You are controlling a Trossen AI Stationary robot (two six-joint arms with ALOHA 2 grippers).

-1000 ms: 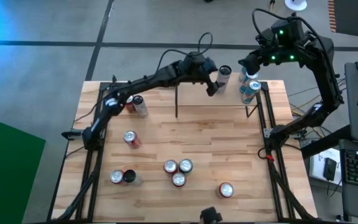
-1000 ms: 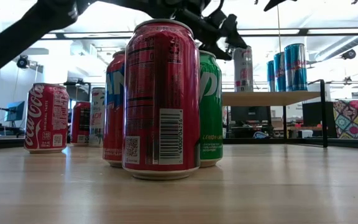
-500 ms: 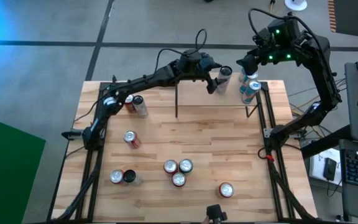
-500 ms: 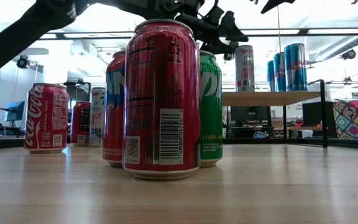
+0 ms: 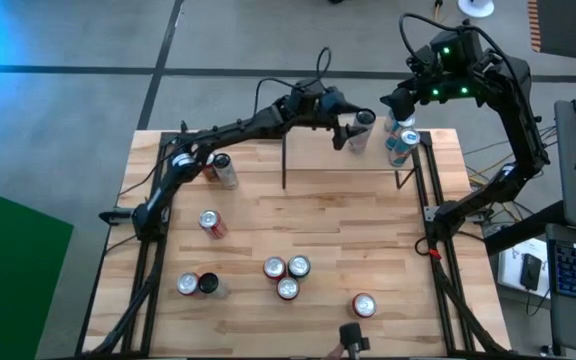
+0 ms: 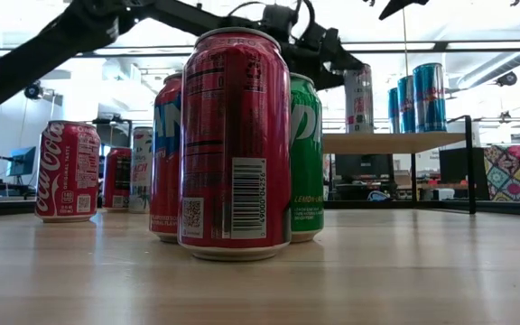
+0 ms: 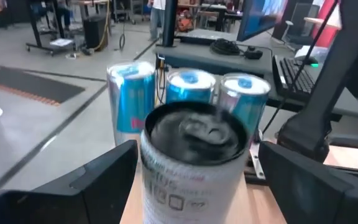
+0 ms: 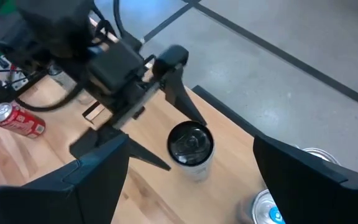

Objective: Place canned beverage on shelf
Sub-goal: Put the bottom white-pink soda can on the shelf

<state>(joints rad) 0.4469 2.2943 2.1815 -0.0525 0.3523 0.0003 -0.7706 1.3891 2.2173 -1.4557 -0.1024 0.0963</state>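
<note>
A white can with a black top (image 7: 191,162) stands upright on the light-wood shelf (image 6: 395,142) at the table's far edge. My left gripper (image 5: 356,128) reaches it nearly level from the table's left. It is open, with one finger on each side of the can's upper wall, and a gap shows at one finger (image 7: 291,168). Three blue cans (image 7: 191,87) stand on the shelf just to the right of it. My right gripper (image 5: 400,100) hangs open, high above the shelf's right end, and looks down on the white can (image 8: 191,146).
On the tabletop (image 5: 368,230) three cans (image 5: 286,275) stand together near the middle. A red can (image 5: 364,305) stands near the front right and a pair (image 5: 196,285) at the front left. Two red cans (image 5: 211,223) (image 5: 221,170) stand at the left.
My left gripper has gone a little to the right, tipping closer to level. It stood beside the white can before; now its fingers are on either side of the can. The can has stayed upright on the shelf.
</note>
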